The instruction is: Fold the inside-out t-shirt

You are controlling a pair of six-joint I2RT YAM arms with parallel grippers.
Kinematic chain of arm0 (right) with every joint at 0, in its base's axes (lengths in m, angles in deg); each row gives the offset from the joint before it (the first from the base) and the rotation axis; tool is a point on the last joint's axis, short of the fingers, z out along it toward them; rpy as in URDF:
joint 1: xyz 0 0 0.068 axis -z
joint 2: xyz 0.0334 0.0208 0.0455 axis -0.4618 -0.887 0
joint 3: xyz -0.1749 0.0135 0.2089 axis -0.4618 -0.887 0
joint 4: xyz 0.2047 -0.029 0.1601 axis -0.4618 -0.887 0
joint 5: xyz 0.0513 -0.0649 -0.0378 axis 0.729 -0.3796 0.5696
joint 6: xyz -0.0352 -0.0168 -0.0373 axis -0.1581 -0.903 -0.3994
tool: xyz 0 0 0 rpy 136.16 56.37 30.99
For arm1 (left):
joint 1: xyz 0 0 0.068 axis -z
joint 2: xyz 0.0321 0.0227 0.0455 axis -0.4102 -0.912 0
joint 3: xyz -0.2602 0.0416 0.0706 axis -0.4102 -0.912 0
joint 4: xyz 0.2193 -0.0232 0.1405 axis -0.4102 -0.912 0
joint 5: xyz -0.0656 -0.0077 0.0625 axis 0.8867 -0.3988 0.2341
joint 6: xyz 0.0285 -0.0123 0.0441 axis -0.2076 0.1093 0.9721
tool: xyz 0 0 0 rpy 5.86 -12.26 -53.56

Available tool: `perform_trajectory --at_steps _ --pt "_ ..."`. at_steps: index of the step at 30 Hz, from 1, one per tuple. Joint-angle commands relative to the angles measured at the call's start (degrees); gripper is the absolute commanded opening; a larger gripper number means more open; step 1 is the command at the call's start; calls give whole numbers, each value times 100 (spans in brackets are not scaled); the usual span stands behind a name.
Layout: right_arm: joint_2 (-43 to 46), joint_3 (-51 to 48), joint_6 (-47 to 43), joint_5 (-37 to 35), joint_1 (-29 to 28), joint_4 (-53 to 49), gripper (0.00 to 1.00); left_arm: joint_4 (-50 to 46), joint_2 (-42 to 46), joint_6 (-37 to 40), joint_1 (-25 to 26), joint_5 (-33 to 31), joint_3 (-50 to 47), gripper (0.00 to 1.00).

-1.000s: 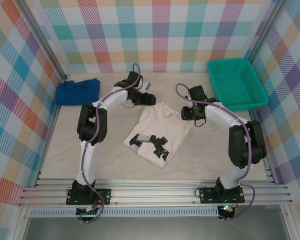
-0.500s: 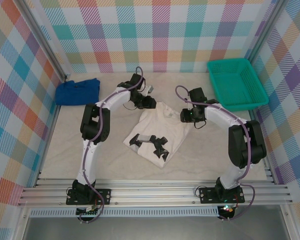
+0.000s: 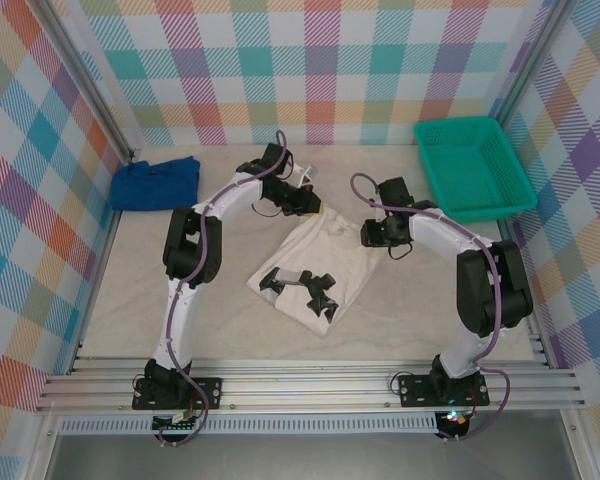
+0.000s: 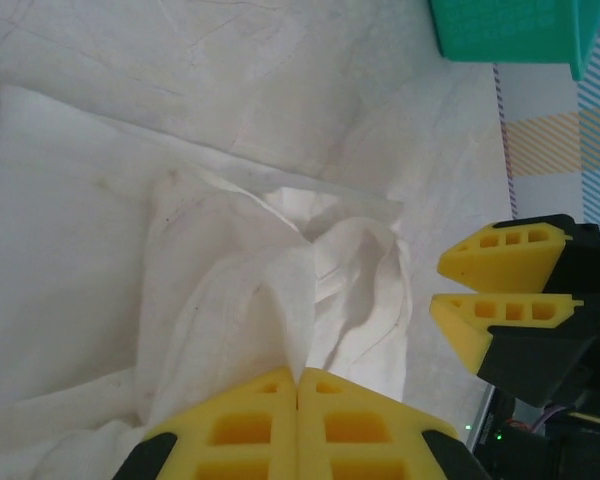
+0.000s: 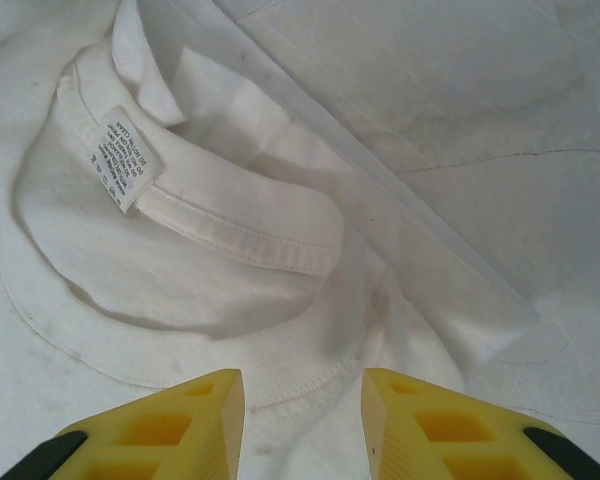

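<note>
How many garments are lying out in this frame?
2: the white t-shirt in the middle, and a blue garment at the far left corner. More could hide beneath.

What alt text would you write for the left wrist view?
The left gripper is shut on a raised fold of the white t-shirt. The right gripper stands open beside it, with a green basket beyond.

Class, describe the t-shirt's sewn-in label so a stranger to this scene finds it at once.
Start at the table and find the white t-shirt lying in its middle. Go to the neckband at the shirt's far end. The label is the small white rectangle stitched to that band, the only thing there carrying lines of small print.
</note>
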Motion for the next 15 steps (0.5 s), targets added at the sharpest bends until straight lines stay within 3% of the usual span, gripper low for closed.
perform_trajectory --at_steps 1,8,15 --pt "102 -45 57 56 7 96 36 102 -98 -270 -198 -182 35 0" --pt "66 -28 32 39 7 73 36 27 -898 -740 -445 -372 571 1" --pt "10 -31 58 60 8 72 36 71 -724 -676 -474 -413 506 35"
